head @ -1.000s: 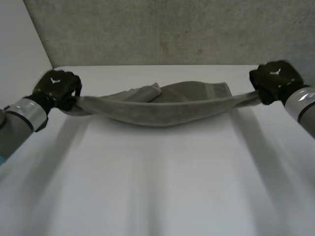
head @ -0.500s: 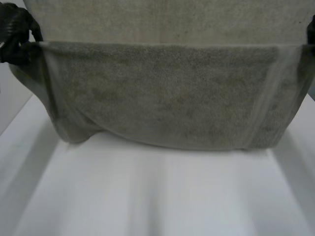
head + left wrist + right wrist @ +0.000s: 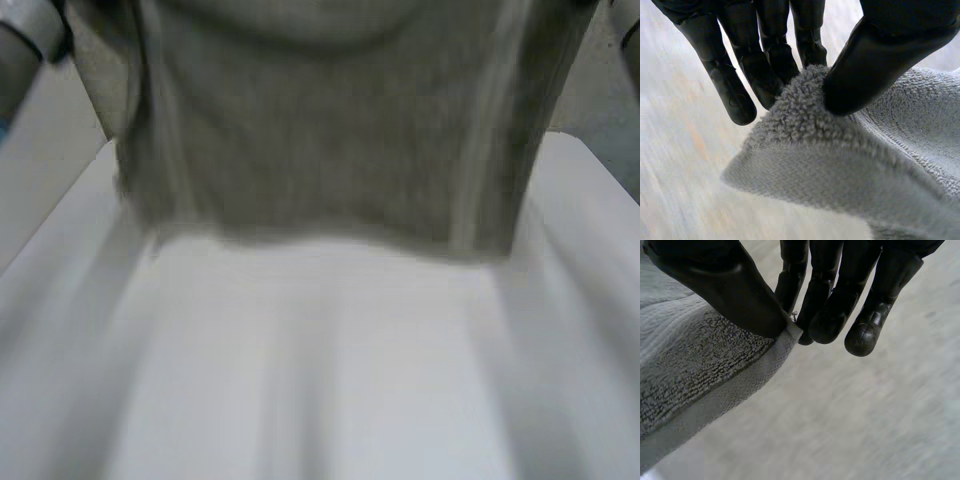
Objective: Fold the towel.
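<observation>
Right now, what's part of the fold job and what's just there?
Job: towel, held up and hanging; left hand and right hand, each pinching it between thumb and fingers.
Just there: white table; grey wall behind.

Three cameras, one shared towel.
My head camera looks down from behind the arms over the table; each wrist camera looks along its palm, close on the left hand and right hand pinching it.
</observation>
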Tool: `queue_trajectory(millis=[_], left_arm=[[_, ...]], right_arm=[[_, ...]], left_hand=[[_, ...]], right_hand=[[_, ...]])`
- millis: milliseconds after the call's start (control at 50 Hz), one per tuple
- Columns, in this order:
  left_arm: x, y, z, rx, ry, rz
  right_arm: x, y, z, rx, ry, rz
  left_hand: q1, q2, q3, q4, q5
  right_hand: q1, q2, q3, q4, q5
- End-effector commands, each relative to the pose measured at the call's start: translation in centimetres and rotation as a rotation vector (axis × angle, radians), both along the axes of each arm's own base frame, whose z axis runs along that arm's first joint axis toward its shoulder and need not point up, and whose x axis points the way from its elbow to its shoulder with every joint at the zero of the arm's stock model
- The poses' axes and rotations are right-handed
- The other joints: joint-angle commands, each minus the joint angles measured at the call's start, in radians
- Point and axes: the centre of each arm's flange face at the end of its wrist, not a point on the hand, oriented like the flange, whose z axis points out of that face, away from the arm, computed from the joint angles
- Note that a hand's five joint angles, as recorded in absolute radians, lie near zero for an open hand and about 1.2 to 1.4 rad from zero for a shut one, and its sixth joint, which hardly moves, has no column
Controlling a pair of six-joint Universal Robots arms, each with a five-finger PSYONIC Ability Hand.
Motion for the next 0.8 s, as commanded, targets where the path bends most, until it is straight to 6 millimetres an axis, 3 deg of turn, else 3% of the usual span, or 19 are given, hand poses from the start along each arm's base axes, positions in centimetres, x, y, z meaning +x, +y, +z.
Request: queue_trajectory(millis=[20, 100, 140, 160, 200, 220, 240, 260, 280, 300, 320, 380, 400, 440, 500, 580, 680, 720, 800], left_arm=[[0.2, 1.5, 4.9, -0.157, 0.087, -0.031], [0.3, 0.6, 2.8, -0.090, 0.081, -0.030], [0.9, -0.6, -1.8, 0.046, 0.053, -0.006], [0.9, -0.6, -1.8, 0.047, 0.052, -0.006], [1.9, -1.1, -7.1, 0.195, 0.015, 0.007], [1.9, -1.1, -7.1, 0.196, 0.015, 0.007], [2.2, -1.1, -9.6, 0.245, -0.018, 0.000], [2.3, -0.8, -12.1, 0.284, -0.060, -0.016], [2.3, -0.8, -12.1, 0.285, -0.060, -0.016], [2.2, -0.3, -14.4, 0.304, -0.108, -0.034], [2.2, -0.2, -14.4, 0.305, -0.108, -0.034], [2.6, 1.7, -20.2, 0.358, -0.239, -0.049], [2.7, 1.7, -20.2, 0.358, -0.239, -0.049], [2.7, 3.1, -22.6, 0.401, -0.290, -0.055], [2.9, 4.3, -23.6, 0.436, -0.312, -0.056], [3.2, 5.3, -22.8, 0.433, -0.311, -0.049], [4.2, 6.8, -20.5, 0.397, -0.306, -0.021], [5.1, 7.9, -17.5, 0.335, -0.295, 0.014], [5.4, 9.9, -14.9, 0.275, -0.289, 0.030]], right_arm=[[-0.4, 0.6, 1.1, -0.034, -0.039, 0.017], [-0.5, 0.4, -2.2, 0.076, -0.014, 0.033], [-0.4, 0.4, -3.4, 0.106, 0.000, 0.052], [-0.4, 0.4, -3.4, 0.107, 0.000, 0.053], [-0.7, 0.2, -6.2, 0.163, 0.029, 0.103], [-0.7, 0.2, -6.2, 0.163, 0.029, 0.103], [-1.0, 0.3, -7.7, 0.192, 0.044, 0.132], [-1.1, 0.4, -9.2, 0.217, 0.059, 0.162], [-1.1, 0.4, -9.3, 0.217, 0.059, 0.162], [-1.2, 0.6, -11.0, 0.246, 0.076, 0.193], [-1.2, 0.6, -11.0, 0.246, 0.077, 0.194], [-1.6, 1.4, -16.0, 0.332, 0.104, 0.243], [-1.6, 1.4, -16.0, 0.332, 0.104, 0.243], [-2.6, 2.0, -18.4, 0.396, 0.129, 0.221], [-4.0, 2.6, -19.7, 0.436, 0.164, 0.192], [-5.1, 3.5, -19.3, 0.445, 0.183, 0.161], [-6.7, 5.3, -15.9, 0.415, 0.172, 0.126], [-7.7, 7.0, -12.5, 0.374, 0.171, 0.127], [-8.9, 8.7, -9.5, 0.346, 0.173, 0.146]], left_hand=[[0.150, 0.055, 0.051, 0.036, 0.112], [0.150, 0.055, 0.051, 0.036, 0.112], [0.150, 0.055, 0.051, 0.036, 0.112], [0.150, 0.055, 0.051, 0.036, 0.112], [0.150, 0.055, 0.051, 0.036, 0.112], [0.150, 0.055, 0.051, 0.036, 0.112], [0.150, 0.055, 0.051, 0.036, 0.112], [0.150, 0.055, 0.051, 0.036, 0.112], [0.150, 0.055, 0.051, 0.036, 0.112], [0.150, 0.055, 0.051, 0.036, 0.112], [0.150, 0.055, 0.051, 0.036, 0.112], [0.150, 0.055, 0.051, 0.036, 0.112], [0.150, 0.055, 0.051, 0.036, 0.112], [0.150, 0.055, 0.051, 0.036, 0.112], [0.150, 0.055, 0.051, 0.036, 0.112], [0.150, 0.055, 0.051, 0.036, 0.112], [0.150, 0.055, 0.051, 0.036, 0.112], [0.150, 0.055, 0.051, 0.036, 0.112], [0.150, 0.055, 0.051, 0.036, 0.112]], right_hand=[[0.076, 0.127, 0.064, 0.059, 0.058], [0.076, 0.127, 0.064, 0.059, 0.058], [0.076, 0.127, 0.064, 0.059, 0.058], [0.076, 0.127, 0.064, 0.059, 0.058], [0.076, 0.127, 0.064, 0.059, 0.058], [0.076, 0.127, 0.064, 0.059, 0.058], [0.076, 0.127, 0.064, 0.059, 0.058], [0.076, 0.127, 0.064, 0.059, 0.058], [0.076, 0.127, 0.064, 0.059, 0.058], [0.076, 0.127, 0.064, 0.059, 0.058], [0.076, 0.127, 0.064, 0.059, 0.058], [0.076, 0.127, 0.064, 0.059, 0.058], [0.076, 0.127, 0.064, 0.059, 0.058], [0.076, 0.127, 0.064, 0.059, 0.058], [0.076, 0.127, 0.064, 0.059, 0.058], [0.076, 0.127, 0.064, 0.059, 0.058], [0.076, 0.127, 0.064, 0.059, 0.058], [0.076, 0.127, 0.064, 0.059, 0.058], [0.076, 0.127, 0.064, 0.059, 0.058]])
